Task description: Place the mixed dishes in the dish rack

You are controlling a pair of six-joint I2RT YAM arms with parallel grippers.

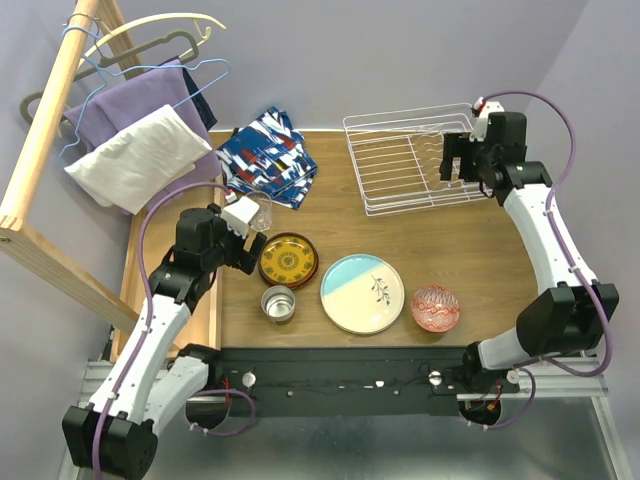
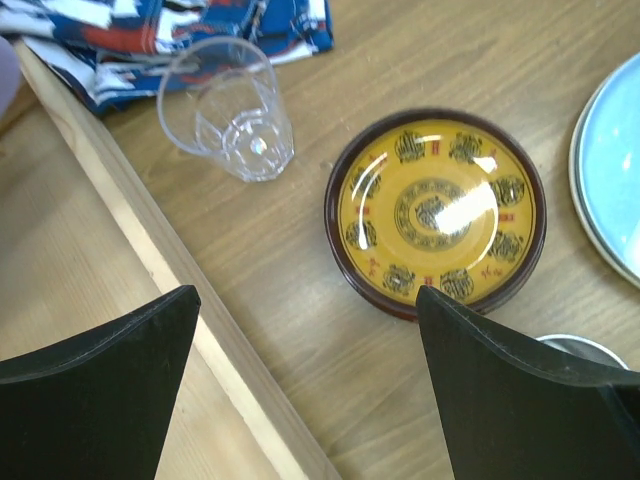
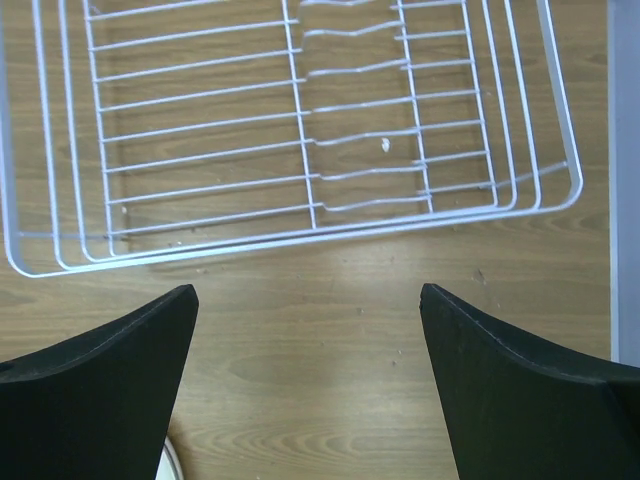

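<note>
The white wire dish rack (image 1: pixel 425 203) stands at the back right with nothing in it. My right gripper (image 1: pixel 453 166) hovers open over its near right edge, and the right wrist view shows the rack (image 3: pixel 306 150) just beyond the gripper (image 3: pixel 308 290). My left gripper (image 1: pixel 251 249) is open and empty beside the dark red-yellow plate (image 1: pixel 288 260), over bare wood (image 2: pixel 308 295). The clear glass (image 2: pixel 225 110) stands upright beyond the plate (image 2: pixel 435 212). A steel cup (image 1: pixel 278 303), the pale blue-cream plate (image 1: pixel 362 293) and a red-patterned bowl (image 1: pixel 435 307) sit along the front.
The blue-red-white cloth (image 1: pixel 268 157) lies at the back left, just behind the glass. A raised wooden strip (image 2: pixel 150 250) runs along the table's left edge. Hangers with clothes (image 1: pixel 140 130) hang on a wooden frame beyond it.
</note>
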